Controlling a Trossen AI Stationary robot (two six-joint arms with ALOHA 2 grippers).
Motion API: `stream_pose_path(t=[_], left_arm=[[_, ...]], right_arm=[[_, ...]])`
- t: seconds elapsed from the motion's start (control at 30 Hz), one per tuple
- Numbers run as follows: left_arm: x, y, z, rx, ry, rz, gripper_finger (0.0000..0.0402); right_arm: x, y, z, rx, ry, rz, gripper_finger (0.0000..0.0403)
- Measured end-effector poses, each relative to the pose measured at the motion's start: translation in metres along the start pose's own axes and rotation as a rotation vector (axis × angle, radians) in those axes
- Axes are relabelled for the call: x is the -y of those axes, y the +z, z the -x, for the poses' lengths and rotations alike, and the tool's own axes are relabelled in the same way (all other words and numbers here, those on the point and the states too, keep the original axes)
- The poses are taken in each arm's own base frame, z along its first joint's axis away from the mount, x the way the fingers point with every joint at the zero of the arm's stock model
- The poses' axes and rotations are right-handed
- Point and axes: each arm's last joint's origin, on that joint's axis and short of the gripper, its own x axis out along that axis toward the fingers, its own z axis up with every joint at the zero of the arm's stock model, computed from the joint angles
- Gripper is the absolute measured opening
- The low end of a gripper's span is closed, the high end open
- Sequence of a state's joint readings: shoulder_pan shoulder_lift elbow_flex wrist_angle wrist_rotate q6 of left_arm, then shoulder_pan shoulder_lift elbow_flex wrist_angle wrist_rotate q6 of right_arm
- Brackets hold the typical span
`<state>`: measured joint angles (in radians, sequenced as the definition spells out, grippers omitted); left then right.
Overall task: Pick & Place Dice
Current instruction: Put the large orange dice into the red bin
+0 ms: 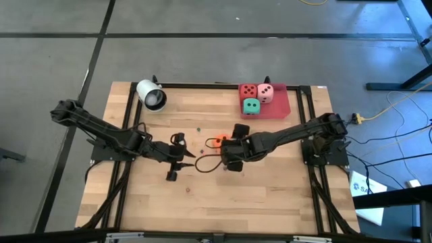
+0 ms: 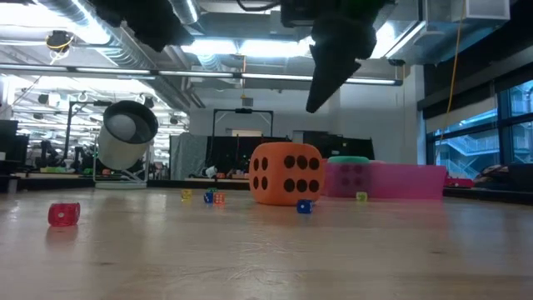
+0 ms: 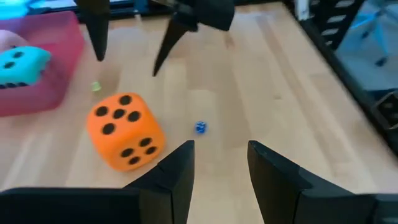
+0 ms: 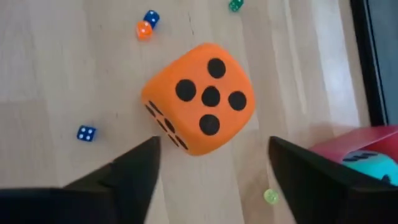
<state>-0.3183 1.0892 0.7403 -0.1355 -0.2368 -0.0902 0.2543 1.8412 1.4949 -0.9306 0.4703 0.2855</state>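
The orange die [image 4: 202, 96] rests on the wooden table on one face, touched by nothing. My right gripper [image 4: 214, 152] hangs open just above it, a finger on either side and clear of it; the low view shows a fingertip [image 2: 315, 104] above the die's top [image 2: 286, 173]. My left gripper [image 3: 221, 155] stands open over the table's middle left, nothing between its fingers, and points toward the orange die [image 3: 126, 132]. The red die [image 1: 248, 90], pink die [image 1: 266, 93] and green die [image 1: 251, 106] sit in the red tray [image 1: 280, 104] at the far right.
A white cylinder [image 1: 151, 94] lies at the far left of the table. Several tiny dice are scattered around the orange die: a blue one [image 4: 86, 133], an orange one [image 4: 143, 30], a green one [image 4: 270, 196] and a red one [image 2: 64, 214].
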Motion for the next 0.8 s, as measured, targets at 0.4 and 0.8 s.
stream_pose_path(t=[0.4, 0.8], left_arm=[[-0.011, -0.017, -0.028, -0.146, 0.141, -0.073, 0.0143], [-0.059, -0.024, -0.069, -0.132, 0.128, -0.046, 0.0143]], right_arm=[[-0.022, -0.056, -0.021, -0.024, -0.147, -0.013, 0.0372], [-0.015, -0.120, -0.019, 0.359, 0.074, -0.318, 0.0338]])
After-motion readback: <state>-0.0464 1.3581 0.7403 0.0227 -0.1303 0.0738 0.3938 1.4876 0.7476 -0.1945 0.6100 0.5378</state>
